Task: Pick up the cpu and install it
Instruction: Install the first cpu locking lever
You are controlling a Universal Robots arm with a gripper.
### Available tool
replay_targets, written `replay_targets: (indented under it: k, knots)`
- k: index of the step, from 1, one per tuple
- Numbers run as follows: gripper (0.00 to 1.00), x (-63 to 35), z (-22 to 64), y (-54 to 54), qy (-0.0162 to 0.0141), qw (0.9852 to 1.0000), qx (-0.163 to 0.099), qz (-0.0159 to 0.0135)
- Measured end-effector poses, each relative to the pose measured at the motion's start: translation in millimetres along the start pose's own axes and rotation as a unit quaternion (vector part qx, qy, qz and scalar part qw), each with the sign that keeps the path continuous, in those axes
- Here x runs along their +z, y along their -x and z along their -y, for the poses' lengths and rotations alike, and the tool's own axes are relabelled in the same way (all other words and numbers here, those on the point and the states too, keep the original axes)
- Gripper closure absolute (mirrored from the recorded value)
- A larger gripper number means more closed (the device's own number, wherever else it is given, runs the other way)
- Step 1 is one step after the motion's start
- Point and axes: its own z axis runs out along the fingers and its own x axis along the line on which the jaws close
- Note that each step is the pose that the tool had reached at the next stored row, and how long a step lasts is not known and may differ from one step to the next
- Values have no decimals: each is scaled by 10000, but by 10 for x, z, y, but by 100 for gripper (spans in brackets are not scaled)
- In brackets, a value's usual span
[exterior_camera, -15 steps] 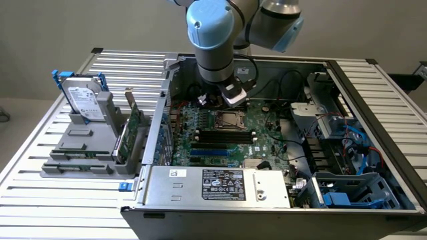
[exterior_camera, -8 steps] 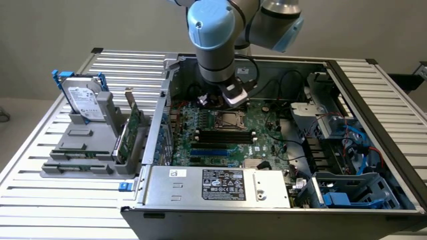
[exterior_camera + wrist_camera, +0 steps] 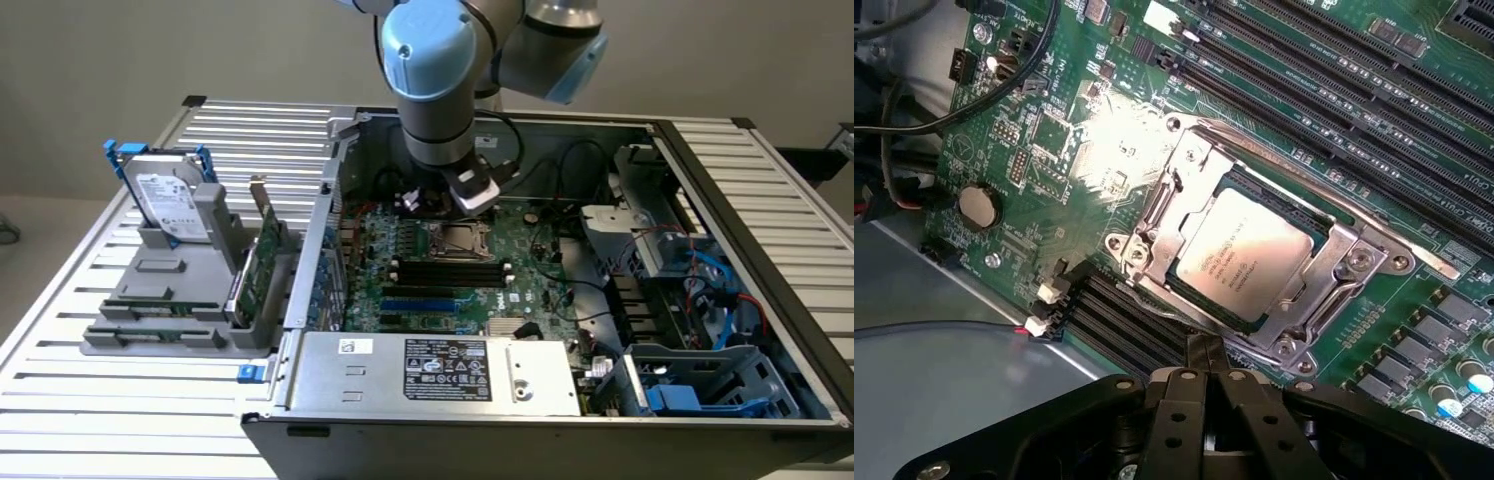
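The cpu [image 3: 1239, 255], a small square chip with a pale silver top, lies flat inside the metal socket frame [image 3: 1154, 220] on the green motherboard [image 3: 1054, 140]. In the wrist view my gripper [image 3: 1204, 352] hovers just off one edge of the socket, its black fingers pressed together with nothing between them. In the exterior view the arm reaches down into the open computer case, and the gripper [image 3: 430, 205] hangs just above the socket [image 3: 454, 241] in the middle of the board.
Black memory slots [image 3: 1324, 90] run beside the socket, and cables [image 3: 914, 120] lie near the board's corner. A power supply [image 3: 441, 372] fills the case front. Left of the case, a grey holder [image 3: 174, 290] carries a hard drive [image 3: 167, 195] and green cards [image 3: 267, 255].
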Motion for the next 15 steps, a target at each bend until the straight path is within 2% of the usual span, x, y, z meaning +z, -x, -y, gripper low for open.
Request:
replay_targets:
  k: [3,15]
  knots:
    - [89,14,-22,-33,16,10000,51,-12]
    - [89,25,-39,-65,34,9999,105,-23]
